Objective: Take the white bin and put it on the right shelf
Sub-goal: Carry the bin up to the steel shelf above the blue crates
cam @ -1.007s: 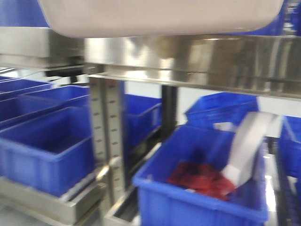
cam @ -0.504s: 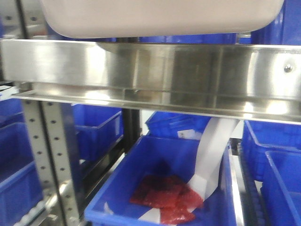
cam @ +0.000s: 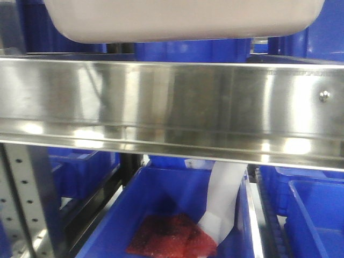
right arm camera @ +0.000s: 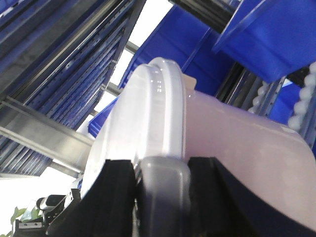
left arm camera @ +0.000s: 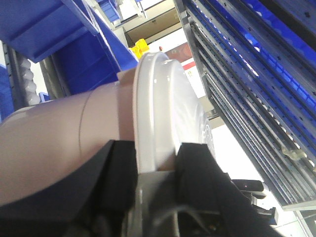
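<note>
Since a moment ago, the shiny steel right shelf looks closer in the front view; the big milky-white plastic bin hangs just above its rail. Left wrist view: the left hand pinches the bin's lid rim. Right wrist view: the right hand does too.

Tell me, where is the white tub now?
In the front view the white bin fills the top edge, just above the rail of the right shelf; the left gripper and right gripper clamp its lid rim.
</note>
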Available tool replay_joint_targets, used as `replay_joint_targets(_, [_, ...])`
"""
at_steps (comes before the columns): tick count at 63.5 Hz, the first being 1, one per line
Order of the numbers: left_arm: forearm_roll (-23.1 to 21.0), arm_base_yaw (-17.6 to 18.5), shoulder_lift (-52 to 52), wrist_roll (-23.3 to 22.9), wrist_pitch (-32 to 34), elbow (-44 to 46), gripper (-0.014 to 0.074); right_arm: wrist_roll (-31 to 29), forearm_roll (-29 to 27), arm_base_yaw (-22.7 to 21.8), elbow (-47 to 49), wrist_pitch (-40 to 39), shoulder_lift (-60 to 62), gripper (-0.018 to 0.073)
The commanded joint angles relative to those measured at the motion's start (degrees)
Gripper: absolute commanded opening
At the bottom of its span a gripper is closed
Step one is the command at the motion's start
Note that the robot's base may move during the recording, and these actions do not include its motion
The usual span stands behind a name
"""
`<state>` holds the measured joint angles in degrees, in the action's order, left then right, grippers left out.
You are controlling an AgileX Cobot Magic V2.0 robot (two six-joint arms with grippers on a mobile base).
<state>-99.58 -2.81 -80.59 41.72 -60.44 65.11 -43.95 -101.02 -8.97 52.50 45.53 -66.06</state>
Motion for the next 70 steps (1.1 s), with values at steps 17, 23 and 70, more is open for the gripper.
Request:
replay_joint_targets(17, [-1.4, 2.3, 2.4, 0.9, -15.5, 2.0, -0.0126, -0.4, -6.9, 1.7, 2.5, 12.0, 2.0, 0.0057])
replay_joint_targets(23, [-1.4, 2.3, 2.4, 0.9, -15.5, 2.0, -0.0127, -0.4, -6.9, 1.7, 2.5, 12.0, 2.0, 0.0057])
replay_joint_targets(70, [-1.4, 2.3, 2.4, 0.9, -15.5, 2.0, -0.0126, -0.4, -6.9, 1.7, 2.5, 12.0, 2.0, 0.0057])
